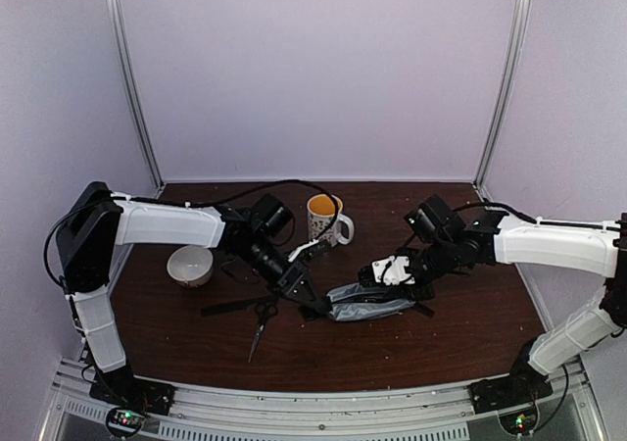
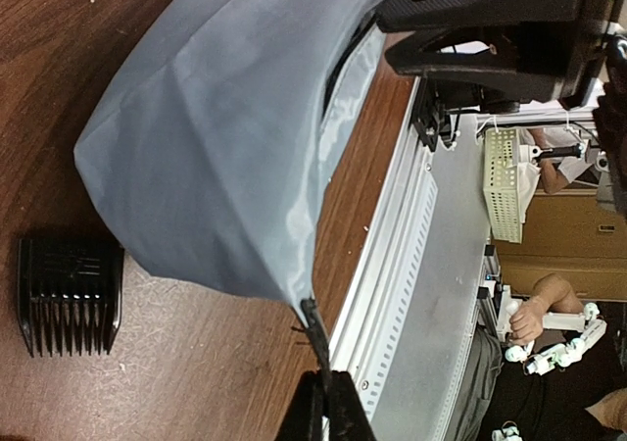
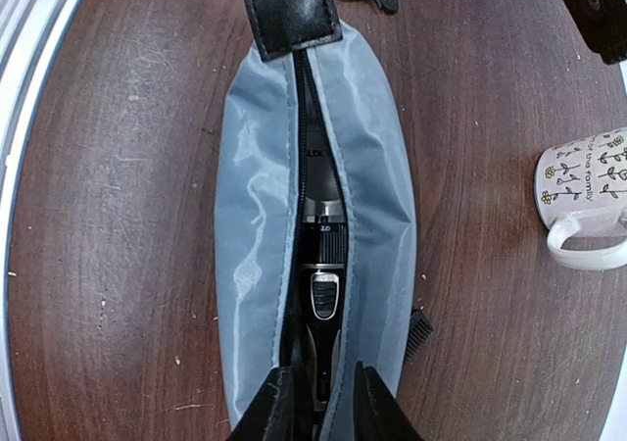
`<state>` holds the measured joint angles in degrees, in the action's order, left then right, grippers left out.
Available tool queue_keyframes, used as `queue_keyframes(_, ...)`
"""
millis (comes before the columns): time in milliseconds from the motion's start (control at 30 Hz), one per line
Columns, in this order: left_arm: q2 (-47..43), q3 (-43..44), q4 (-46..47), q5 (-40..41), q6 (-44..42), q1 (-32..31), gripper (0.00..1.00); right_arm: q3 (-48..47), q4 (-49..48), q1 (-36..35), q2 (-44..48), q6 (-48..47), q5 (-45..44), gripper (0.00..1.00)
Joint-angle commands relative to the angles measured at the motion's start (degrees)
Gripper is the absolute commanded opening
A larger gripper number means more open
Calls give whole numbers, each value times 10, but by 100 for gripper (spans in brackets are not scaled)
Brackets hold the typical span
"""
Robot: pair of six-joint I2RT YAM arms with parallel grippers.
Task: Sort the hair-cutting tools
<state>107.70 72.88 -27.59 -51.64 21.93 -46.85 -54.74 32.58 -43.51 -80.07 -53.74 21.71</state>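
The grey zip pouch [image 1: 367, 304] lies mid-table with its zip open. My left gripper [image 2: 328, 407] is shut on the black tab [image 3: 294, 15] at the pouch's left end [image 1: 313, 309]. My right gripper [image 3: 323, 412] is at the other end [image 1: 416, 289], its fingers opening around the end of the silvery-black elongated tool [image 3: 321, 274], which lies inside the pouch. A small black block [image 2: 71, 294] sits beside the pouch and peeks from under it [image 3: 418, 331]. Black-handled scissors [image 1: 263, 323] and a flat black comb [image 1: 227, 308] lie left of the pouch.
A patterned mug [image 1: 323, 218] stands behind the pouch and also shows in the right wrist view [image 3: 588, 201]. A white bowl [image 1: 191, 265] sits at the left under my left arm. The table's metal front rail [image 2: 392, 265] is close to the pouch.
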Motion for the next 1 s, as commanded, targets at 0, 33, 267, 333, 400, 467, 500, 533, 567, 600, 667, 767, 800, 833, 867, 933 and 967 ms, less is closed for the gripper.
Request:
queue_keyframes(0,7,14,4,-12,-11,6,0,15,-23,-3,4,4,-52,21)
queue_keyframes(33,7,14,4,-12,-12,7,0,13,-19,-2,6,4,-56,22)
queue_keyframes(267,7,16,-3,-6,-20,9,0,-44,61,41,38,68,7,33)
queue_keyframes(333,7,19,-10,7,-27,10,0,-60,98,69,38,93,11,37)
queue_keyframes(400,6,21,-10,16,-30,9,0,-72,137,98,28,109,7,39)
queue_keyframes(467,7,21,-6,21,-30,10,0,-85,178,132,10,124,12,40)
queue_keyframes(500,8,22,-5,24,-31,11,0,-91,194,149,0,134,13,41)
queue_keyframes(533,9,24,-5,26,-32,10,0,-96,211,165,-12,141,11,41)
queue_keyframes(567,10,26,-5,27,-32,10,0,-101,220,178,-24,159,-3,41)
queue_keyframes(600,12,28,-7,27,-34,10,0,-105,225,190,-33,182,-16,41)
queue_keyframes(667,15,31,-11,29,-36,10,0,-117,250,213,-41,196,11,41)
queue_keyframes(767,16,33,-13,29,-37,10,0,-124,280,228,-34,197,70,44)
queue_keyframes(800,15,33,-13,29,-37,10,0,-125,285,229,-32,200,83,45)
queue_keyframes(833,16,34,-13,30,-37,10,0,-126,287,229,-31,203,97,47)
queue_keyframes(867,16,34,-13,30,-37,10,0,-128,291,229,-32,205,109,48)
queue_keyframes(933,14,33,-13,31,-37,10,0,-136,303,229,-42,205,130,51)
queue_keyframes(967,13,32,-13,32,-37,10,0,-142,314,229,-50,203,141,53)
